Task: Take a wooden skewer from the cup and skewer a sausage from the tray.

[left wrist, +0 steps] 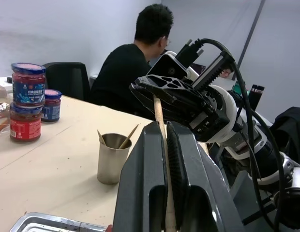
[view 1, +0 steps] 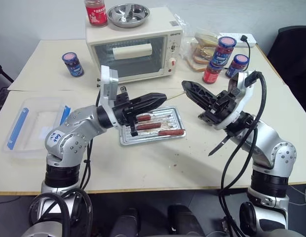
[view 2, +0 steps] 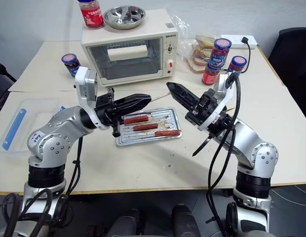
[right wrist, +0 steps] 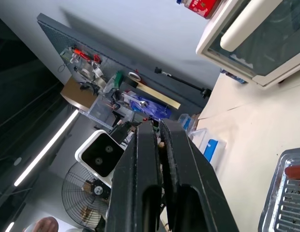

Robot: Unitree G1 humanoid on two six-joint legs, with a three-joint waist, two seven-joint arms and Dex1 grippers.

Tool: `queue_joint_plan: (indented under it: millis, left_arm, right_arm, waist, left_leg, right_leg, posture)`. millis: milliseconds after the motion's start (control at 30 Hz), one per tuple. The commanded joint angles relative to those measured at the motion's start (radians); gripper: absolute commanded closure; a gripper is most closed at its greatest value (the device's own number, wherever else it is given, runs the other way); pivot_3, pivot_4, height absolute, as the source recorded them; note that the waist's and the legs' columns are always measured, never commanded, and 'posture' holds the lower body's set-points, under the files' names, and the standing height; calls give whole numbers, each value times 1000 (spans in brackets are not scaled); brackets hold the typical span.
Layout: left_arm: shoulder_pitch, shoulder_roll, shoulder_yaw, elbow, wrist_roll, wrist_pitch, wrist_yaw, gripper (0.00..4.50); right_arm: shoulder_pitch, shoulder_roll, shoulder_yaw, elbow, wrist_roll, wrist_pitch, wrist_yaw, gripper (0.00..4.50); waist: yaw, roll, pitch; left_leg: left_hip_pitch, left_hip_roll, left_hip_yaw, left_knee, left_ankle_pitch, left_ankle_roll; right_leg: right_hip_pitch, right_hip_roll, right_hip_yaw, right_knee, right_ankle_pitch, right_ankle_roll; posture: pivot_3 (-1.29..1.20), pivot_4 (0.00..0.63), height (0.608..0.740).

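Wooden skewer [left wrist: 161, 145] sits pinched between the closed left gripper [view 1: 160, 98] fingers at frame centre, tip held between the closed right gripper's fingertips.

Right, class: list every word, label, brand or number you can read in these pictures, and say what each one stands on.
Brand word on the toaster oven, top right of its front panel: printed, too small to read with certainty.
Handwritten blue marks on the left arm's silver joint: not legible.
Labels on the blue-wrapped jars and the red-labelled jar: print too blurred to read.
Nothing else carries text.
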Motion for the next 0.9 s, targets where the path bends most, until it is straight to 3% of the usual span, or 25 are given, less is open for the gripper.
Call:
queue_joint_plan:
  millis: [33, 100, 133, 267, 500, 733, 900]
  left_arm:
    - [9, 5, -9, -34, 1, -10, -16, 4481]
    - [9, 7, -10, -30, -4, -6, -22, 4481]
    - [11, 8, -11, -30, -3, -7, -26, 3961]
    - [8, 1, -16, -30, 10, -21, -20, 3130]
    - [-3, -11, -4, -23, -4, -20, -10, 3130]
    - [-9, -33, 10, -21, -13, -23, 8, 4462]
    - [-16, -37, 9, -17, -7, -24, 12, 4462]
  right_arm:
    - [-12, 0, -13, -27, 20, -11, 10, 4500]
    - [-14, -1, -11, -25, 20, -11, 10, 4500]
    - [-15, -1, -10, -24, 20, -11, 11, 4500]
    - [-20, -4, -9, -21, 20, -8, 19, 4500]
    - [-16, -6, -10, -24, 20, -6, 19, 4500]
    - [-15, -1, -11, -27, 20, -10, 17, 4500]
    - [-12, 1, -8, -36, 20, -15, 10, 4500]
  waist:
    - [0, 0, 0]
    - [0, 0, 0]
    - [0, 0, 0]
    - [0, 0, 0]
    - [0, 0, 0]
    - [0, 0, 0]
    - [0, 0, 0]
  left_leg:
    - [0, 0, 0, 0, 0, 0]
    - [0, 0, 0, 0, 0, 0]
    - [0, 0, 0, 0, 0, 0]
    - [0, 0, 0, 0, 0, 0]
    - [0, 0, 0, 0, 0, 0]
    - [0, 0, 0, 0, 0, 0]
    - [0, 0, 0, 0, 0, 0]
  right_leg:
    - [0, 0, 0, 0, 0, 0]
    - [0, 0, 0, 0, 0, 0]
    - [0, 0, 0, 0, 0, 0]
    - [0, 0, 0, 0, 0, 0]
    - [0, 0, 0, 0, 0, 0]
    - [0, 0, 0, 0, 0, 0]
    - [0, 0, 0, 0, 0, 0]
  posture:
    - [0, 150, 740]
    - [0, 150, 740]
    - [0, 150, 740]
    - [0, 150, 740]
    - [0, 150, 740]
    - [0, 150, 740]
    - [0, 150, 740]
